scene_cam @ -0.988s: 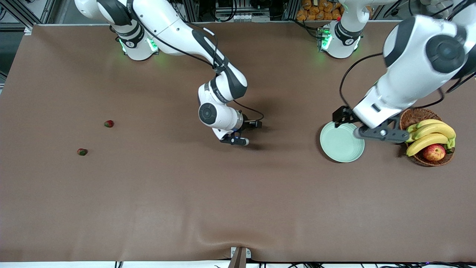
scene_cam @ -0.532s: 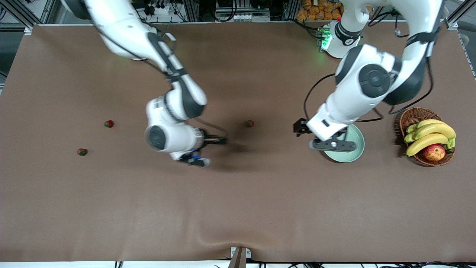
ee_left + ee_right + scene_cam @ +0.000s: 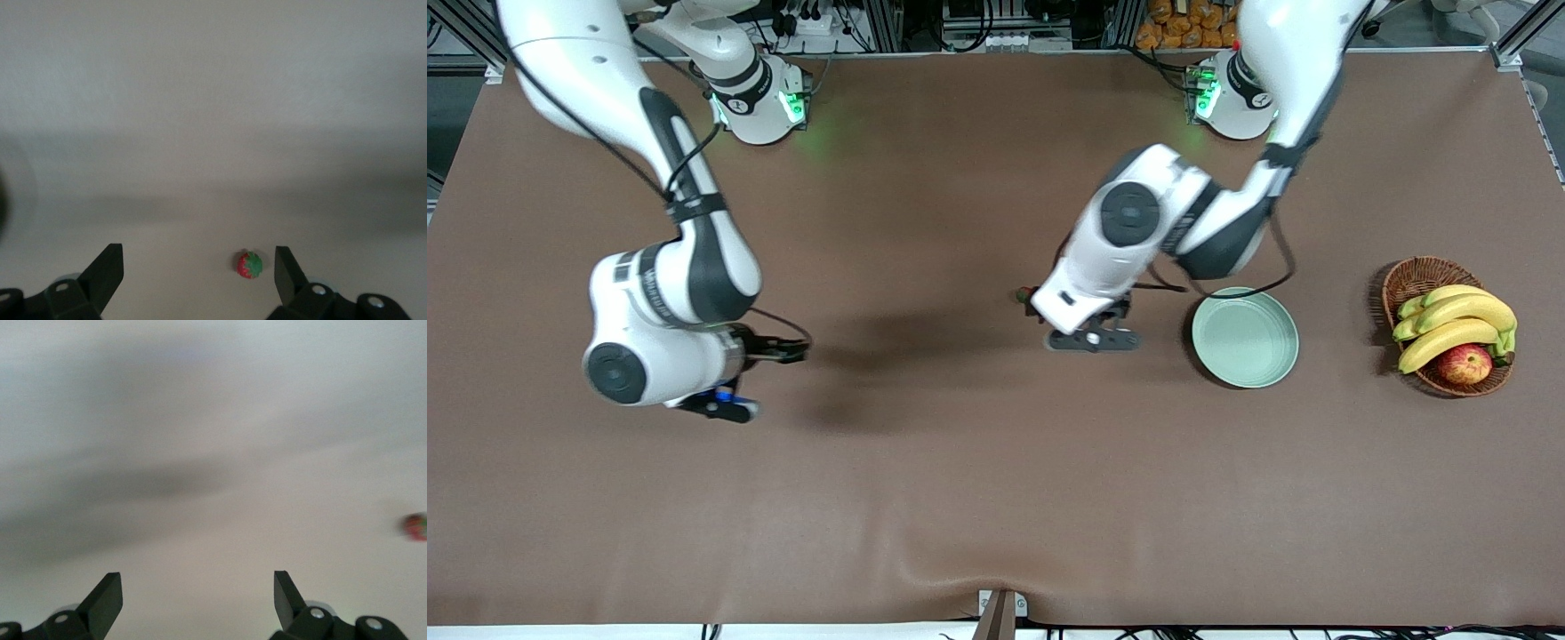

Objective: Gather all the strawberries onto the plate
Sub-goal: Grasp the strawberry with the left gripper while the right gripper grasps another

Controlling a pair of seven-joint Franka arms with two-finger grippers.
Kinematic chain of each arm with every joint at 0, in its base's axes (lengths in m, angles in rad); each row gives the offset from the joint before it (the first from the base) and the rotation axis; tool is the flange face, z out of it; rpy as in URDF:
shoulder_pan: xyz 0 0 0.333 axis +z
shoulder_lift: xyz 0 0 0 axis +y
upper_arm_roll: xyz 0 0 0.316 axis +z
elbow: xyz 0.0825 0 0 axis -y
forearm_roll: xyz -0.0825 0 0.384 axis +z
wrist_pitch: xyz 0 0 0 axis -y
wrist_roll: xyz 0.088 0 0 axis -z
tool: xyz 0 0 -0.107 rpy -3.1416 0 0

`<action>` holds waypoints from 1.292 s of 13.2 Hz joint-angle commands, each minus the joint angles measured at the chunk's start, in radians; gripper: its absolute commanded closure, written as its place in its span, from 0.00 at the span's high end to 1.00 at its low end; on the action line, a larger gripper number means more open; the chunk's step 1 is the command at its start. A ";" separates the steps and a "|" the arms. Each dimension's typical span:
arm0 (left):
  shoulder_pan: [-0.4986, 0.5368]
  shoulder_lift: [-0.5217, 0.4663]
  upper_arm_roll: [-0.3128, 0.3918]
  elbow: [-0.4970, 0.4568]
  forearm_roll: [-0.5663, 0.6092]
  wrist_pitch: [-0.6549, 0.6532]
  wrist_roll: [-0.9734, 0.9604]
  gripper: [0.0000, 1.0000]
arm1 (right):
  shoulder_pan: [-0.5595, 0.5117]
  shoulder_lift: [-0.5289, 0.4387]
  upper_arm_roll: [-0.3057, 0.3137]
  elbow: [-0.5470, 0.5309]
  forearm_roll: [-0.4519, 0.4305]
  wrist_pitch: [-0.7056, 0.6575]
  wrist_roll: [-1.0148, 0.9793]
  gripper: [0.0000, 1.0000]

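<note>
One strawberry [image 3: 1023,294] lies mid-table, half covered by my left wrist. In the left wrist view this strawberry [image 3: 249,265] sits on the cloth between the open fingers, close to one finger [image 3: 285,270]. My left gripper [image 3: 1064,320] [image 3: 198,259] hangs over it, open and empty. My right gripper [image 3: 749,382] [image 3: 198,583] is open and empty over bare cloth toward the right arm's end. A blurred strawberry [image 3: 415,525] shows at the edge of the right wrist view. In the front view the right arm hides the other two strawberries. The mint-green plate [image 3: 1245,338] is empty.
A wicker basket [image 3: 1414,277] with bananas [image 3: 1458,324] and an apple [image 3: 1464,364] stands beside the plate toward the left arm's end of the table. Brown cloth covers the table.
My left arm swung from over the plate to the middle strawberry. My right arm swung from the table's middle toward its own end and now covers the two strawberries there.
</note>
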 commanded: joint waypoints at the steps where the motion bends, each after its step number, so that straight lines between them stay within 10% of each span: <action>1: -0.083 0.080 0.008 0.032 0.099 0.001 -0.157 0.95 | -0.095 -0.026 0.021 -0.119 -0.125 0.014 -0.148 1.00; 17: -0.166 0.215 0.008 -0.050 0.205 0.130 -0.308 0.62 | -0.282 0.049 -0.034 -0.304 -0.141 0.114 -0.469 1.00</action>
